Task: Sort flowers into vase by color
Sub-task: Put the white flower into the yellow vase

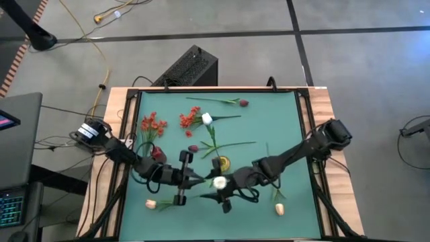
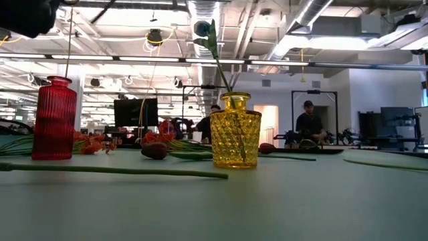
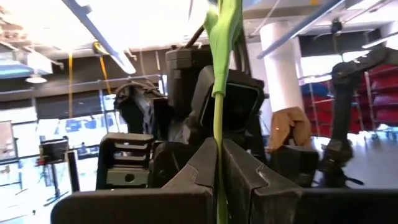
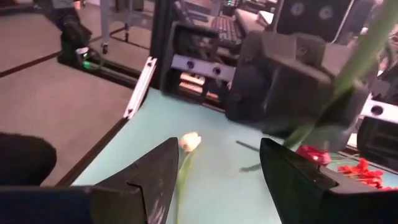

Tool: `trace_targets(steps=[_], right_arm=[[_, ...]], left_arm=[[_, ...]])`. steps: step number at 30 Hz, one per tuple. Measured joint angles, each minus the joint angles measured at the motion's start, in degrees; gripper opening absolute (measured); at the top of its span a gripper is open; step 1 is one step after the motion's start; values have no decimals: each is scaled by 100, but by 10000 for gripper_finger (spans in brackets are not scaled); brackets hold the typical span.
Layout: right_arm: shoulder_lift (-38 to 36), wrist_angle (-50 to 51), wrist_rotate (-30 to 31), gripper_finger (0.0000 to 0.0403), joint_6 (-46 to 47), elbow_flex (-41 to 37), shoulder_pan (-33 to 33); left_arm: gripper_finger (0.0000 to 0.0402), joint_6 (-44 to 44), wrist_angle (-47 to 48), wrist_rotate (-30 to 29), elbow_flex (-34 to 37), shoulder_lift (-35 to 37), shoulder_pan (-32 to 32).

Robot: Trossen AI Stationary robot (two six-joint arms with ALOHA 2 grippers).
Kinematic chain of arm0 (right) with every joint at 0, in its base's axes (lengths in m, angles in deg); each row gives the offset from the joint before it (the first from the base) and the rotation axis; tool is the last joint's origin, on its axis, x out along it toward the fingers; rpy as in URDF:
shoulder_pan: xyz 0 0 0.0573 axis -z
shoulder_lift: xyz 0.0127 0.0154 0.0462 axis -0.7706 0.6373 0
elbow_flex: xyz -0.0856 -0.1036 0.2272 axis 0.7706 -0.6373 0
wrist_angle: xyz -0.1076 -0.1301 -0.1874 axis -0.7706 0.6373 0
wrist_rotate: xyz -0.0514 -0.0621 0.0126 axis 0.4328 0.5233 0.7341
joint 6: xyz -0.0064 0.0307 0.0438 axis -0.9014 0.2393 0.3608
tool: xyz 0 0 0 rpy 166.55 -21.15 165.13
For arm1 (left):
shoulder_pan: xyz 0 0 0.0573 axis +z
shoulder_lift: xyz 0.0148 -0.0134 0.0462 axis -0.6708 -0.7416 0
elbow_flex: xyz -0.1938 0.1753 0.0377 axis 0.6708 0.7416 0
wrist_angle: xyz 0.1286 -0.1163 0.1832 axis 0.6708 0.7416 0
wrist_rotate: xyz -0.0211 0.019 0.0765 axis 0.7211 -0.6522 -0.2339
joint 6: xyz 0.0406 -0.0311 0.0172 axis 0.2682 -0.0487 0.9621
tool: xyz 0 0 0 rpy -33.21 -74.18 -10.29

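Green stem [image 3: 219,118] of a white tulip [image 1: 219,182] sits pinched in the left gripper's [image 3: 217,177] closed fingers, at the yellow vase's [image 1: 221,163] six o'clock; the right wrist view shows the right gripper's [image 4: 217,177] fingers spread, empty.

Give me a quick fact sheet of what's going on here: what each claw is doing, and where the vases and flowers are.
Left claw: shut on a green stem
Right claw: open, empty, beside the left claw
Held flower: white tulip, at the yellow vase's six o'clock
Red vase: standing, empty
Loose flowers: red-orange blossoms, peach tulip and others lying on the green mat
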Motion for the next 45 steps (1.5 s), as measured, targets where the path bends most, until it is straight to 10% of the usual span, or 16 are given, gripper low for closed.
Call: trace_targets(steps=[7, 23, 38, 45], right_arm=[[7, -16, 0, 240, -17, 0, 191], [4, 179, 50, 62, -278, 17, 305], [2, 1153, -122, 150, 1025, 15, 788], [85, 1437, 148, 230, 1088, 3, 385]], left_arm=[[0, 134, -103, -210, 245, 166, 67], [0, 518, -59, -248, 579, 608, 65], [0, 1080, 388, -1520, 698, 1088, -30], [0, 215, 568, -967, 1714, 1977, -607]])
